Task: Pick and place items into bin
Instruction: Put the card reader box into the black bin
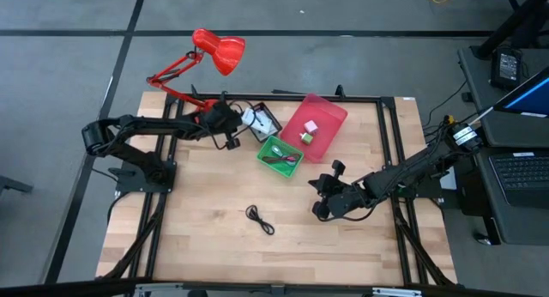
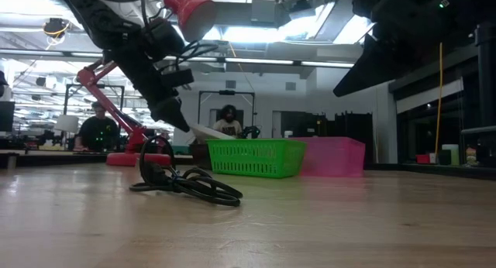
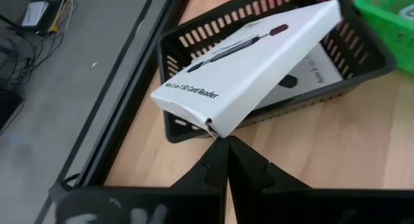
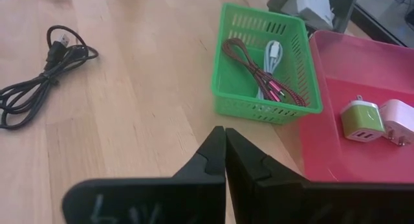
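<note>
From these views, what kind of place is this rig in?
Most likely a robotics lab or open workshop. The wooden table sits on a grey floor beside a desk with a laptop. The low view shows a large hall with ceiling lights and people seated at benches behind.

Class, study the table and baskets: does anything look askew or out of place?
Yes. A white box lies tilted across the rim of the black basket instead of flat inside, one corner at the tips of the shut left gripper. A black cable lies loose on the table, outside any basket. The right gripper hovers shut, empty.
</note>
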Tool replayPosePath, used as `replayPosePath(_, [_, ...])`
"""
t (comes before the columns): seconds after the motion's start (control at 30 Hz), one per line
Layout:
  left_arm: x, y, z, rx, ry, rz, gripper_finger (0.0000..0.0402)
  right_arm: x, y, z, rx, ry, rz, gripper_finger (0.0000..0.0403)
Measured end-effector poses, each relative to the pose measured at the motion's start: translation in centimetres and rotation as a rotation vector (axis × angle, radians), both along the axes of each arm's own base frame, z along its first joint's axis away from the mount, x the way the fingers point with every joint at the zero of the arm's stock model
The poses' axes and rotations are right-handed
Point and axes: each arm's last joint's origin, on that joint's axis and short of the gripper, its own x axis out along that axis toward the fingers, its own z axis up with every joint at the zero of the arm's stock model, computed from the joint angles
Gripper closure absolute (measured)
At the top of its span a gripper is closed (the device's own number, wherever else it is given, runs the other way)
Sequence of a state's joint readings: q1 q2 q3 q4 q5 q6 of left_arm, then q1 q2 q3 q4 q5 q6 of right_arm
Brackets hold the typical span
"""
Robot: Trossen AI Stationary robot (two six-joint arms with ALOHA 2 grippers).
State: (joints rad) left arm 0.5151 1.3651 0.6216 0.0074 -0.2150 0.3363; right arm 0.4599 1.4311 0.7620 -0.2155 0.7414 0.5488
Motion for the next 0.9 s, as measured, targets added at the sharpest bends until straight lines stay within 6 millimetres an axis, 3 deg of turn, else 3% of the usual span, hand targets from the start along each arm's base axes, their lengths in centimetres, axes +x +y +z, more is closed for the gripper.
replayPosePath(0.43, [-0.7, 2.0, 0.5, -0.018, -0.097, 0.011, 0.0399, 0.1, 0.1, 0.1, 0.008, -0.016, 0.0, 0.0402])
replayPosePath(0.7, [-0.7, 2.5, -0.6, -0.06, -0.069, 0.021, 0.0398, 0.1, 0.1, 0.1, 0.008, -0.016, 0.0, 0.0402])
replayPosePath(0.9, [-0.9, 2.6, -0.1, -0.003, -0.059, 0.079, 0.04, 0.1, 0.1, 0.1, 0.006, -0.014, 0.002, 0.0402])
